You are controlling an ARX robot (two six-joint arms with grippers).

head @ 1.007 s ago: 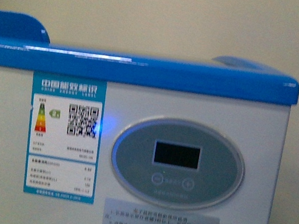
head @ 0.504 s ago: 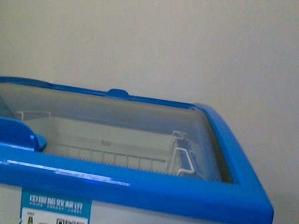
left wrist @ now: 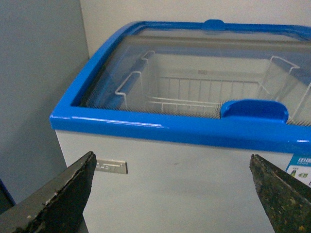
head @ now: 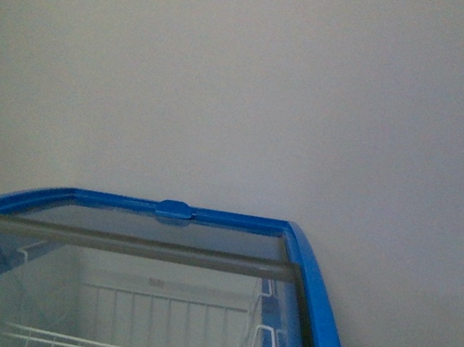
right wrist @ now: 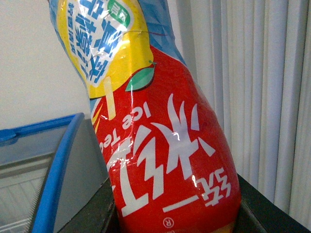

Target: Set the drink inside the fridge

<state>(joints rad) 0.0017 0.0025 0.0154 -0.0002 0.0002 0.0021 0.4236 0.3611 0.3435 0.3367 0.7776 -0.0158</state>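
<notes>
Drink (right wrist: 160,145) sits clamped in the right tool (right wrist: 177,213), gripped round its red lower half, near the blue rim of the fridge (right wrist: 53,170). Left tool (left wrist: 172,165) hangs spread wide and empty before the white front wall. Glass lid (left wrist: 194,58) appears to cover the wire basket (left wrist: 194,92), so sliding it back by its blue handle (left wrist: 255,109) likely comes first, with the bottle kept upright and clear
</notes>
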